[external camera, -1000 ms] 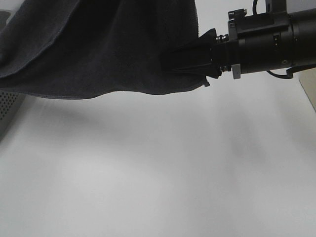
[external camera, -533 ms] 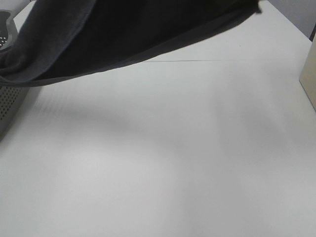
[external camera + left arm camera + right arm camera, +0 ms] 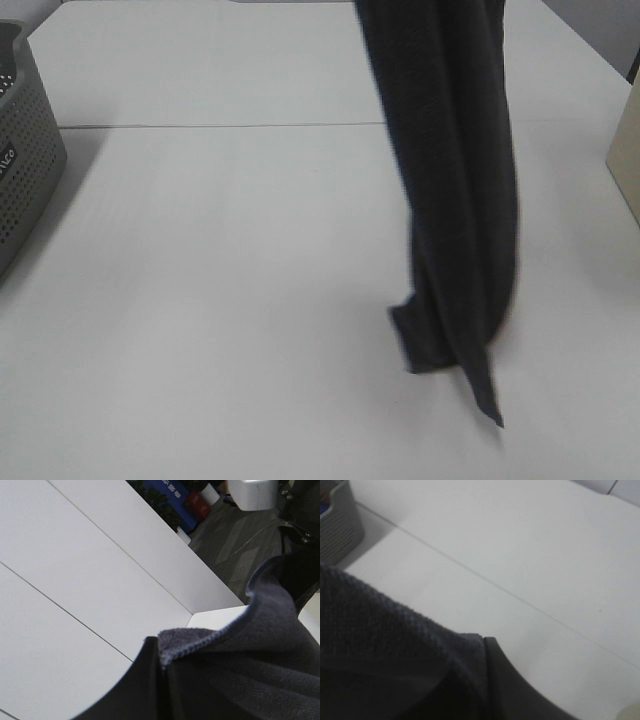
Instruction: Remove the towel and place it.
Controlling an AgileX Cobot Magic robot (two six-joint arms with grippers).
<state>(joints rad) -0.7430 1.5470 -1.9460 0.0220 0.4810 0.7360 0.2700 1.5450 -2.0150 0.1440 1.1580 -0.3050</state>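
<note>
Towel [image 3: 450,200]: dark charcoal terry cloth, hanging as one long bunched column that runs out of the top of the high view. It is well apart from the basket, past the middle of the surface.
Towel's lower end: a folded tail hangs low over the white surface [image 3: 200,300]. Blur makes it impossible to tell whether it touches the surface or stops just above it.
Basket [image 3: 22,150]: grey perforated plastic, cut off at the edge of the high view. No part of the towel shows in it or on it.
Left jaws: outside the high view. In the wrist view they are closed, pinching a hemmed edge of the towel [image 3: 240,680] against one dark jaw.
Right jaws: also outside the high view. They are closed too, with towel [image 3: 380,660] gathered tight against one dark jaw.
Beige object [image 3: 625,170]: a pale, box-like edge beyond the towel from the basket. What it is cannot be told.
Step in hand: the removal looks complete, since the cloth hangs clear of the basket. Placing appears to be the step now.
Next move: probably lower both arms so the cloth settles from the tail upward. Drawing the held end away from the basket should lay it flat rather than in a heap. The jaws should let go only once the surface bears the weight, with the towel kept clear of the beige object.
</note>
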